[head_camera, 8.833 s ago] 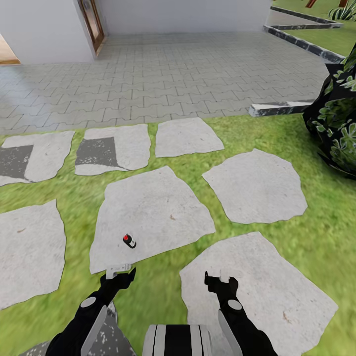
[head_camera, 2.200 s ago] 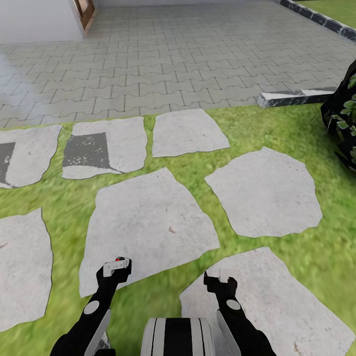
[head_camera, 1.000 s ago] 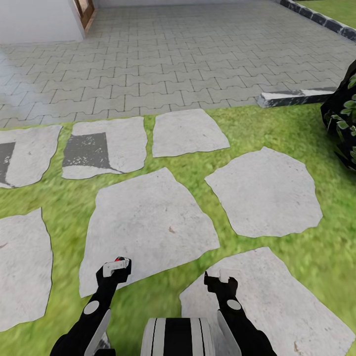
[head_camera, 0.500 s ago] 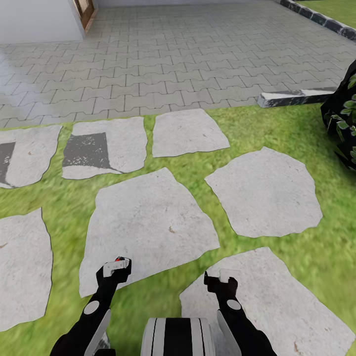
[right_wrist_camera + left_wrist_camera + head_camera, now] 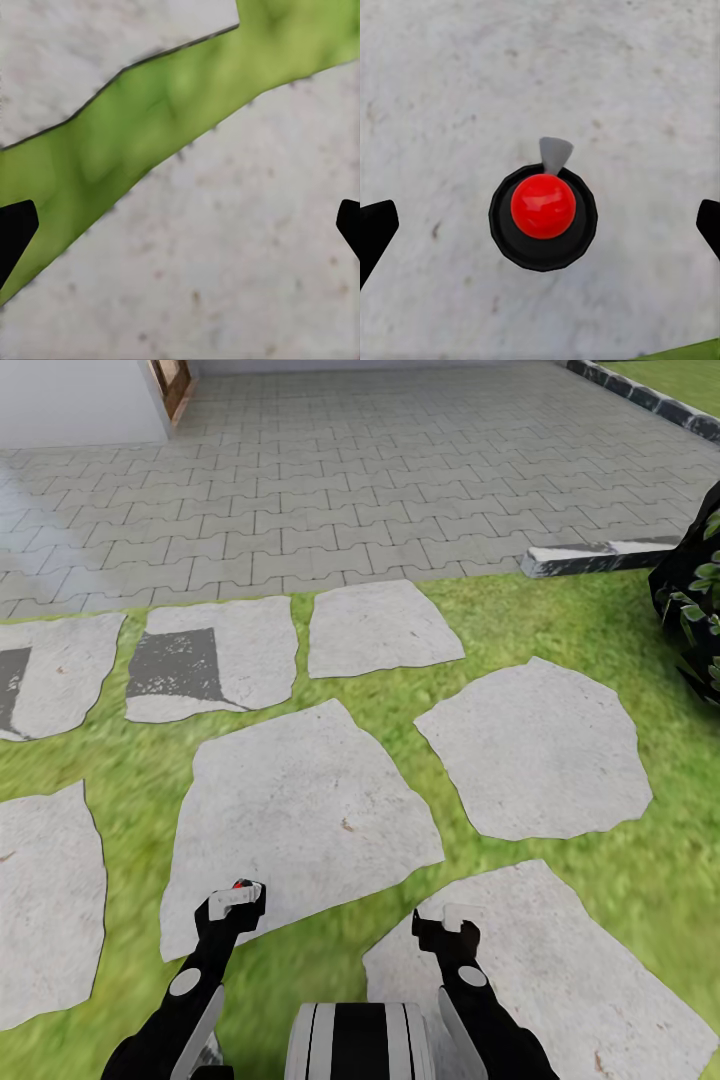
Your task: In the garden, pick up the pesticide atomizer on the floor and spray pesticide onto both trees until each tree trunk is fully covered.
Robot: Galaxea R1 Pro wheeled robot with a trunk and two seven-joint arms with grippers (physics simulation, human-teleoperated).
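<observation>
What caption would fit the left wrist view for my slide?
Open left claw directly above the upright pesticide atomizer, which stands on a grey stepping stone.

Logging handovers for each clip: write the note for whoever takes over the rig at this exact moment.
Left gripper: open, poised directly above the pesticide atomizer, fingers apart on either side, not gripping.
Right gripper: open, empty, above a stepping stone and grass.
Atomizer stands upright on the large stepping stone, red cap up.
Done: left gripper lined up over it.
Left: lower, close, lift, find both trees, spray each trunk fully.
</observation>
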